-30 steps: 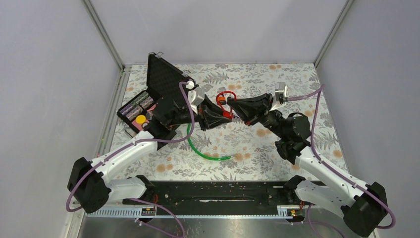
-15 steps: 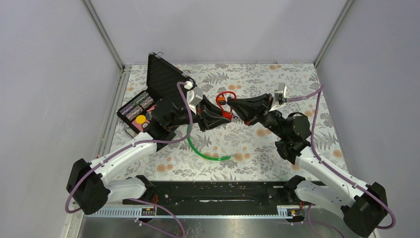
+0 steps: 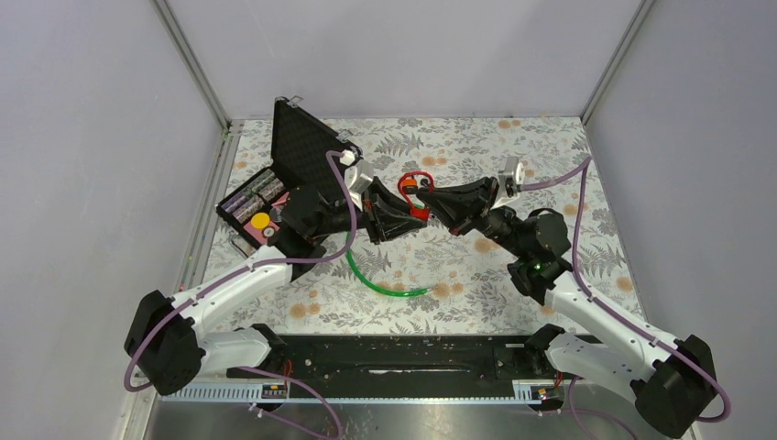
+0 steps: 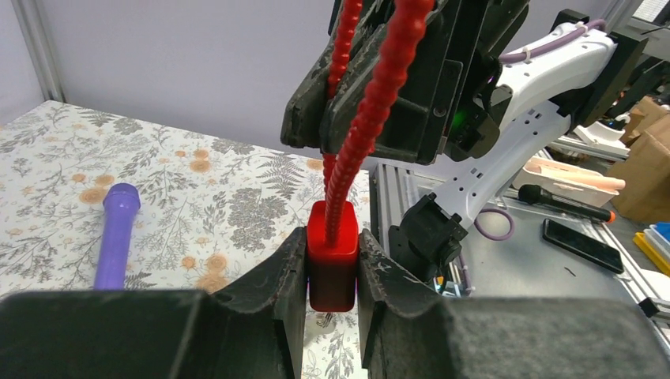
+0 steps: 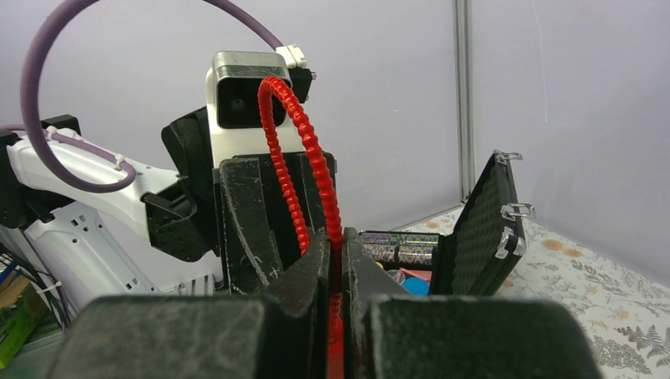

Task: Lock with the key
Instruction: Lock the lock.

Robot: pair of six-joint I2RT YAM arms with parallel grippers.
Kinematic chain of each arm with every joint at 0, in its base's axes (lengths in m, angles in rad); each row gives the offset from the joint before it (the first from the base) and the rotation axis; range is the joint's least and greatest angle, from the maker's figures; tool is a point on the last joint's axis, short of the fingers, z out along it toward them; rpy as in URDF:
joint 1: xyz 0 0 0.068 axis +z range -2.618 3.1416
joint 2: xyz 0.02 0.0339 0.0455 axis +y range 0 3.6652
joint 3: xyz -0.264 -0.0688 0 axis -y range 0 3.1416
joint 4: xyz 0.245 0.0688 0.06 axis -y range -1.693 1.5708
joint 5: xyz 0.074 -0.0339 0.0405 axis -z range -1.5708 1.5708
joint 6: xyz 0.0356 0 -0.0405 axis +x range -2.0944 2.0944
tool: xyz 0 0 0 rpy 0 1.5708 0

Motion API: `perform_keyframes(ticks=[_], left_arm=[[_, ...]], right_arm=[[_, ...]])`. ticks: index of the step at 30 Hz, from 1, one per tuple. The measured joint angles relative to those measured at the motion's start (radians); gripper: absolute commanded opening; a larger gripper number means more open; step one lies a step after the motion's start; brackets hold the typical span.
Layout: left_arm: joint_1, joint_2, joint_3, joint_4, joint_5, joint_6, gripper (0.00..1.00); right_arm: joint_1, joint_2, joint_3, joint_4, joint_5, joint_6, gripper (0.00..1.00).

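The red lock body (image 4: 332,264) was held in the air over the middle of the table (image 3: 550,156), pinched across its sides by the left gripper (image 3: 400,218). Its long axis stood upright, across those fingers. The ribbed red cable (image 4: 371,103) left its top end, rose and looped over to the right gripper (image 5: 335,253), whose fingers were pressed together on the cable. The two grippers faced each other tip to tip, and the right one lay higher than the lock and nearest the cable end. A bit of the metal key showed below the lock body. Judged from this, reaching the key depended on which end of the body was exposed.
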Motion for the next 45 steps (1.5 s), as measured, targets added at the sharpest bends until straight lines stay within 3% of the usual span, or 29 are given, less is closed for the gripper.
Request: perform_keyframes(ticks=[9, 21, 39, 45], left_arm=[[0.005, 0.011, -0.01, 0.05, 0.01, -0.059, 0.0], [0.002, 0.011, -0.01, -0.049, -0.01, -0.082, 0.0], [0.003, -0.048, -0.106, -0.062, -0.1, -0.12, 0.0], [0.005, -0.048, -0.106, -0.063, -0.11, -0.13, 0.0]], right_arm=[[0.0, -0.033, -0.005, -0.034, -0.009, -0.016, 0.0], [-0.002, -0.03, -0.004, -0.16, -0.034, -0.111, 0.0], [-0.003, -0.005, -0.037, -0.164, -0.035, -0.01, 0.0], [-0.003, -0.019, -0.012, -0.236, 0.008, 0.024, 0.18]])
